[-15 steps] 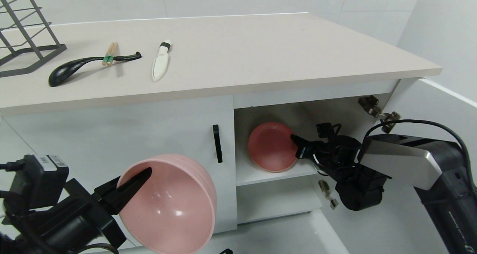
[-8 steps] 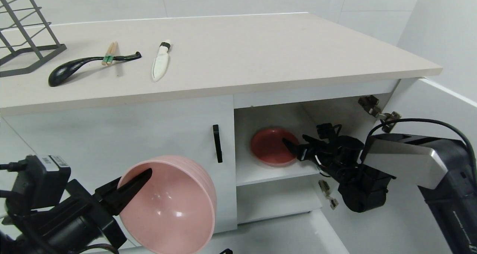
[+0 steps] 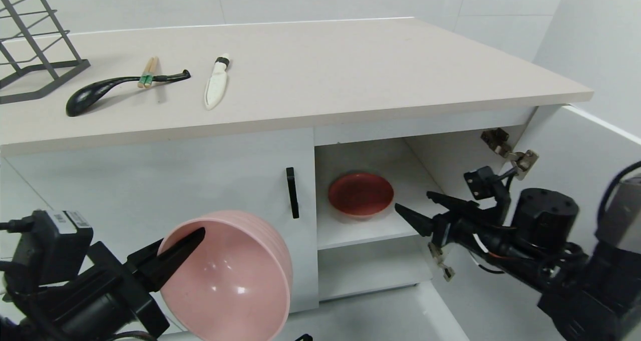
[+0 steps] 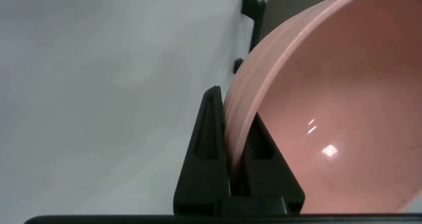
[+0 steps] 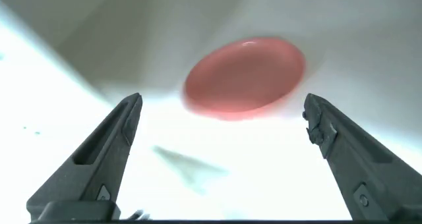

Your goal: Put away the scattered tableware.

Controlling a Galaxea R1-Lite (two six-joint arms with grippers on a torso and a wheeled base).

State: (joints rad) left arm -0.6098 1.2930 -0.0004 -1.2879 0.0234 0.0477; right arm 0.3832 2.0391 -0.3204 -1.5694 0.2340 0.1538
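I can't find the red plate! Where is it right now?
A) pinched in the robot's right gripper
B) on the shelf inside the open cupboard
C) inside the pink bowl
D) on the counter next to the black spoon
B: the red plate lies flat on the white shelf, and the right gripper is open in front of it, not touching it.
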